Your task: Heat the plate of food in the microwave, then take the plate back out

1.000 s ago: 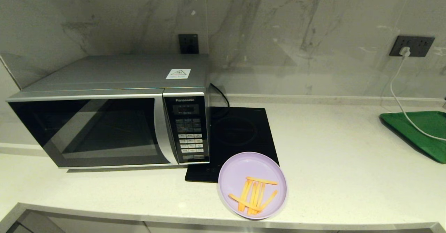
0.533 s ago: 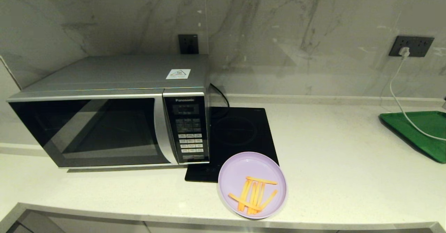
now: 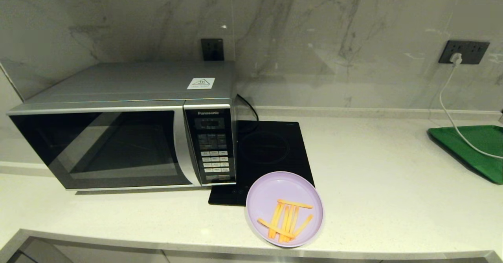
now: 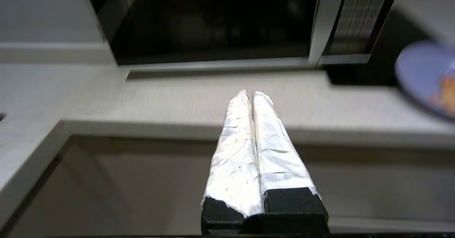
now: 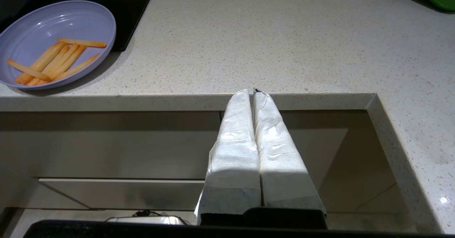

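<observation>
The lilac plate of food (image 3: 284, 208) with orange fry sticks rests at the counter's front edge, overlapping the black hob's corner; the same plate of food (image 5: 53, 42) shows in the right wrist view. The silver microwave (image 3: 129, 125) stands at the left with its dark glass door closed. Neither arm appears in the head view. My left gripper (image 4: 251, 95) is shut and empty, low in front of the counter facing the microwave (image 4: 213, 21) door. My right gripper (image 5: 251, 92) is shut and empty, below the counter edge to the right of the plate.
A flat black induction hob (image 3: 267, 153) lies right of the microwave. A green tray (image 3: 475, 149) sits at the far right, crossed by a white cable (image 3: 452, 113) from a wall socket. Cabinet fronts lie below the counter edge (image 5: 177, 101).
</observation>
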Controlling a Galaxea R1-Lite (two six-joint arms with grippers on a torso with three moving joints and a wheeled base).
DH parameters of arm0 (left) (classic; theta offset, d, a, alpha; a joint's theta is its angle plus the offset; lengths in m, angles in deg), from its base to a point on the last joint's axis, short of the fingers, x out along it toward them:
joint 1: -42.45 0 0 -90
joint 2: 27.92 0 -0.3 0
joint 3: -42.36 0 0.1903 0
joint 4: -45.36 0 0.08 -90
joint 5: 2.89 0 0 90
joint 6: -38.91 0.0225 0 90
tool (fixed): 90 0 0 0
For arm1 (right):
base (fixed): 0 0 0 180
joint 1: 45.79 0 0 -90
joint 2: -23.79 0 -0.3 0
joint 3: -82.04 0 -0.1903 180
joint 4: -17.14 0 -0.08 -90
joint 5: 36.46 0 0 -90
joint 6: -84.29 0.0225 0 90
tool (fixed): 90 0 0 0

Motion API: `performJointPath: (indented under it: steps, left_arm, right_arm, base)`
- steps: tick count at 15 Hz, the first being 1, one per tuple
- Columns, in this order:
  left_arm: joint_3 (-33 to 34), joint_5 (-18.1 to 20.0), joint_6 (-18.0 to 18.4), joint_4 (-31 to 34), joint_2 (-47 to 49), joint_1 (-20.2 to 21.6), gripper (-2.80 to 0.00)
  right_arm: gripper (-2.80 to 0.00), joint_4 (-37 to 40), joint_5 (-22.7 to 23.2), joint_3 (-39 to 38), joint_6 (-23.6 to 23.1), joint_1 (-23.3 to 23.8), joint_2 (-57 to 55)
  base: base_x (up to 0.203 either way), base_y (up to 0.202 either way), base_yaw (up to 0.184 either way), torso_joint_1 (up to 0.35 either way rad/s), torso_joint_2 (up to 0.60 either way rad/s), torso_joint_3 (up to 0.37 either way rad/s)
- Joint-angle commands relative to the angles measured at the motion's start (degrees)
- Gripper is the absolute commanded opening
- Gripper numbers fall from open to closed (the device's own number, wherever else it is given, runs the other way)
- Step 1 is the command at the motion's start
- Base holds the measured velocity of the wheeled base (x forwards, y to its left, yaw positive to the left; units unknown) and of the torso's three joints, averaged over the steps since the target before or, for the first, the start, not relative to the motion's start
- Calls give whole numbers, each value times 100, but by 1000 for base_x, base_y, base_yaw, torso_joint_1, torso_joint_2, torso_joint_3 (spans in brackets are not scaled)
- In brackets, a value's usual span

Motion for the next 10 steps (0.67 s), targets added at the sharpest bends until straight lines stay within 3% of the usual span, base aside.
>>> performJointPath:
  steps: [1,2,3,5,6,7,9,10]
  left_arm:
    - [269,17,-1342,-308,-31,3,-280]
    - [286,19,-1328,-281,-32,4,-280]
    - [297,31,-891,-263,-33,5,-280]
    - [317,225,732,-177,-34,6,-280]
    - [327,296,961,-140,-35,7,-280]
    - [331,297,792,29,-35,7,-280]
    - [319,179,14,69,-35,2,-280]
    - [303,147,-1,93,-35,-1,-280]
  right_arm:
    - [-280,8,2,1,2,-1,1]
    - [-280,8,2,1,2,-1,1]
    - [-280,8,2,1,2,-1,1]
    - [-280,8,2,1,2,-1,1]
    - [-280,8,2,1,2,-1,1]
    - [-280,8,2,1,2,-1,1]
    - [-280,8,2,1,2,-1,1]
    - [-280,8,2,1,2,-1,1]
  base:
    - [0,0,0,0,0,0]
    - [0,0,0,0,0,0]
    - [0,0,0,0,0,0]
    - [0,0,0,0,0,0]
    - [0,0,0,0,0,0]
    - [0,0,0,0,0,0]
    - [0,0,0,0,0,0]
    - [0,0,0,0,0,0]
